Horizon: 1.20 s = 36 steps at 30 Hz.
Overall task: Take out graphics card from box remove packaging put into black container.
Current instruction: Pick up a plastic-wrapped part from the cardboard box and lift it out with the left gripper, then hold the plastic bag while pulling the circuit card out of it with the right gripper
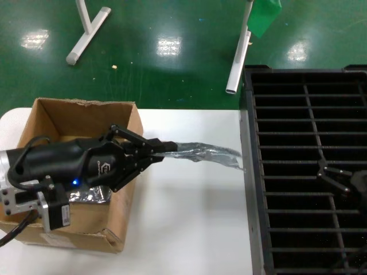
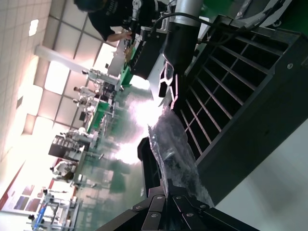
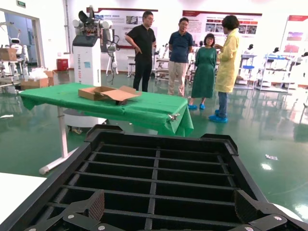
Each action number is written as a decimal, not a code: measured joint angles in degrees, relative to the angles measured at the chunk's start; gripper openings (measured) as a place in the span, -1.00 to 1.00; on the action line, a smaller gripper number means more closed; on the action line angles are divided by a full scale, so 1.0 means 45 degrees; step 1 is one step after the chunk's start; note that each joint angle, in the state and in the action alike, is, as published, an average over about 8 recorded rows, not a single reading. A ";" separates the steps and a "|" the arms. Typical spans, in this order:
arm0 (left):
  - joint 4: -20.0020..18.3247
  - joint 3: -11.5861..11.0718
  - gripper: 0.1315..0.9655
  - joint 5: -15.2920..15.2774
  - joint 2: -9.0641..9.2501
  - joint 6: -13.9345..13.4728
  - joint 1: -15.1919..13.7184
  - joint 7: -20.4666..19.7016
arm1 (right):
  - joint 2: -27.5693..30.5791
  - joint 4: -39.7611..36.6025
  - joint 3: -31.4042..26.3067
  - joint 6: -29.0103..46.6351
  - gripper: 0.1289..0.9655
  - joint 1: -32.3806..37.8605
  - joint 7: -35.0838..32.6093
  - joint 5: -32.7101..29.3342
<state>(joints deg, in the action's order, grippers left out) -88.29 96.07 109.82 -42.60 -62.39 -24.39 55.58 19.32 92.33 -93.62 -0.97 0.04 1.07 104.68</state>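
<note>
My left gripper (image 1: 162, 150) reaches out over the wall of the brown cardboard box (image 1: 86, 117) and is shut on one end of the packaging (image 1: 209, 151), a crinkly silver bag. The bag stretches above the white table almost to the rim of the black container (image 1: 252, 189). In the left wrist view the packaging (image 2: 174, 154) rises from the closed fingertips of the left gripper (image 2: 168, 186), with something dark inside; I cannot make out the graphics card itself. My right gripper (image 1: 331, 177) hovers open over the container's slots (image 3: 159, 159), its pads (image 3: 96, 204) wide apart.
Another silver bag (image 1: 92, 196) lies inside the box. White stand legs (image 1: 237, 60) rise from the green floor beyond the table (image 1: 189, 229). Far off in the right wrist view are a green-covered table (image 3: 120, 103) and several people.
</note>
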 joint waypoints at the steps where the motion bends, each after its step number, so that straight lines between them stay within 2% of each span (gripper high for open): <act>1: 0.0194 0.0046 -0.97 0.0040 0.0055 -0.0128 -0.0139 0.0092 | 0.0118 0.0026 -0.0083 -0.0047 1.00 -0.0020 0.0050 0.0091; 10: 0.1651 0.0290 -0.97 0.0353 0.0323 -0.1184 -0.0919 0.0738 | 0.0632 0.0280 -0.0398 0.0197 0.89 -0.0440 0.0016 0.0348; 12: 0.1890 0.0316 -0.97 0.0412 0.0348 -0.1391 -0.1037 0.0833 | 0.0469 0.0323 -0.0233 0.0550 0.88 -0.0593 -0.0207 0.0278; 19: 0.2208 0.0271 -0.97 0.0674 0.0310 -0.1949 -0.1121 0.0879 | -0.0283 0.0248 0.0571 0.2431 0.62 -0.0918 -0.1441 0.0591; 24: 0.2133 0.0204 -0.97 0.0832 0.0096 -0.2180 -0.0958 0.0421 | -0.1120 -0.0032 0.1457 0.3894 0.58 -0.0824 -0.2960 0.1188; 29: 0.2020 0.0174 -0.97 0.0939 -0.0129 -0.2296 -0.0785 -0.0254 | -0.1768 -0.0467 0.2131 0.4834 0.29 -0.0633 -0.4385 0.1533; 32: 0.1952 0.0166 -0.97 0.0972 -0.0218 -0.2310 -0.0708 -0.0615 | -0.1648 -0.0574 0.2137 0.5161 0.12 -0.0653 -0.4490 0.1604; 33: 0.1936 0.0169 -0.97 0.0979 -0.0243 -0.2316 -0.0693 -0.0729 | -0.1529 -0.0569 0.2084 0.5262 0.12 -0.0690 -0.4393 0.1628; 36: 0.1918 0.0201 -0.97 0.0993 -0.0304 -0.2357 -0.0686 -0.1055 | -0.1077 -0.0463 0.1895 0.5619 -0.08 -0.0864 -0.3917 0.1764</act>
<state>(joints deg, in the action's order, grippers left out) -79.65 96.97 114.28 -43.97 -73.00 -27.48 50.83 14.47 90.24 -85.09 24.31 -3.85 -16.56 112.62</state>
